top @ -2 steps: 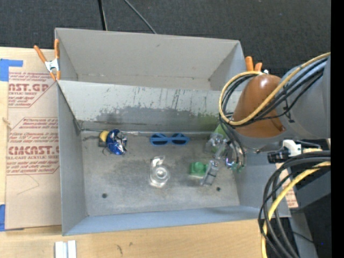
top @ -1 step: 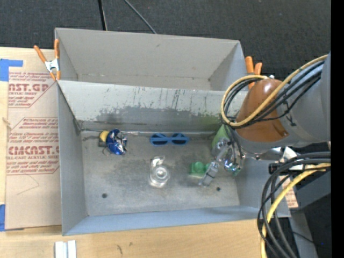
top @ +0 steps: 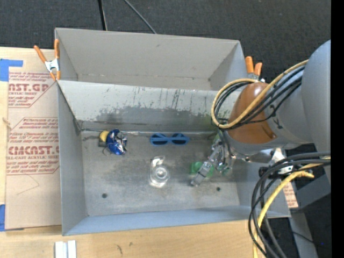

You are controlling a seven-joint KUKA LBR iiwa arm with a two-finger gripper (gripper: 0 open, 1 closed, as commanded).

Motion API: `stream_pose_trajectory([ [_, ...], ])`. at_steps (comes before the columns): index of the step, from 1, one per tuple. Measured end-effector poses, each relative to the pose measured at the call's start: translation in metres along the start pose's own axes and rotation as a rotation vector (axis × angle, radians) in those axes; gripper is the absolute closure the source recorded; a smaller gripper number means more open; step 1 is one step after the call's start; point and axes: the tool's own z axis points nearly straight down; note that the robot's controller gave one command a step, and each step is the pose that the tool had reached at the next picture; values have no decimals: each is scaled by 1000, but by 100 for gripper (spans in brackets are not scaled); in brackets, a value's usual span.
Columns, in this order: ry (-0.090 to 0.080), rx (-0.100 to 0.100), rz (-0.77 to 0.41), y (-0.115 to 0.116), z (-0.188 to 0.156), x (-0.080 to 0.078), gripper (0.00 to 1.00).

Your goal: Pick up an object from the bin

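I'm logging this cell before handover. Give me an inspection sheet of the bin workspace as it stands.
Surface: grey metal bin, floor scuffed, back wall streaked.
Job's things: green-and-white thing at the floor's right, close by the gripper; whether it is held cannot be told.
Clutter: blue-and-yellow thing at left by the back wall; blue glasses-shaped thing at mid back; clear plastic thing in the middle.
Grippers: gripper low at the bin's right.
Cables: yellow and black cables looped over the wrist's orange cover.
Surroundings: dark floor behind the bin.
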Motion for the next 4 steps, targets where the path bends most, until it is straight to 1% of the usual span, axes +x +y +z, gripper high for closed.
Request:
stream_pose_trajectory([
  [1,-2,0,-1,0,1,0,0],
  [2,-3,0,-1,0,0,0,100],
  [3,-4,-1,-2,0,-16,0,100],
  [4,-6,-3,-3,1,-64,0,100],
])
